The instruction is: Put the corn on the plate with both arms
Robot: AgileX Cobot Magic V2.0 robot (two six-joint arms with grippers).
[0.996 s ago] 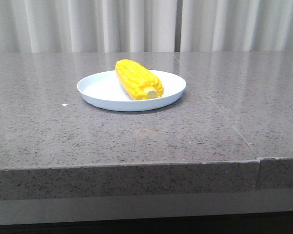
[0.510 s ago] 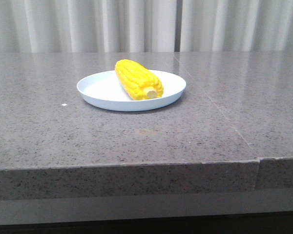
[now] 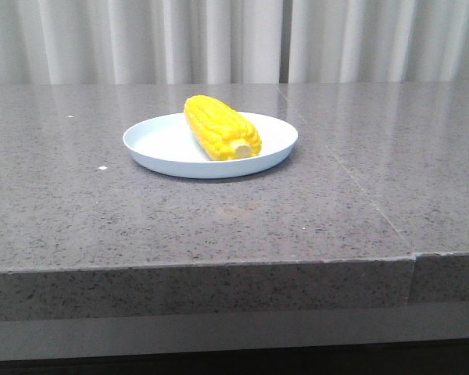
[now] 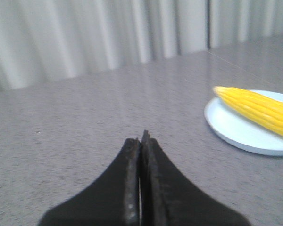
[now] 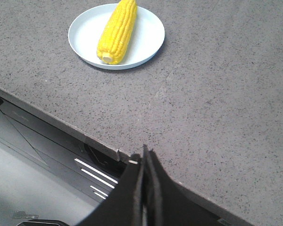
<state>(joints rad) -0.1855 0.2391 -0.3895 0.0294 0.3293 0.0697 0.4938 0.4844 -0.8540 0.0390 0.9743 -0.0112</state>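
The yellow corn [image 3: 220, 127] lies on the pale blue-white plate [image 3: 156, 144] in the middle of the grey stone table, its pale stub end toward the front. No gripper shows in the front view. In the left wrist view my left gripper [image 4: 141, 139] is shut and empty, over the table well away from the plate [image 4: 236, 132] and corn [image 4: 259, 109]. In the right wrist view my right gripper [image 5: 145, 153] is shut and empty, at the table's front edge, far from the plate [image 5: 148, 33] and corn [image 5: 117, 30].
The grey stone table [image 3: 141, 226] has a seam on its right part [image 3: 413, 258]. Pale curtains hang behind it. Below the table's front edge a dark frame with white stripes [image 5: 94, 174] shows in the right wrist view.
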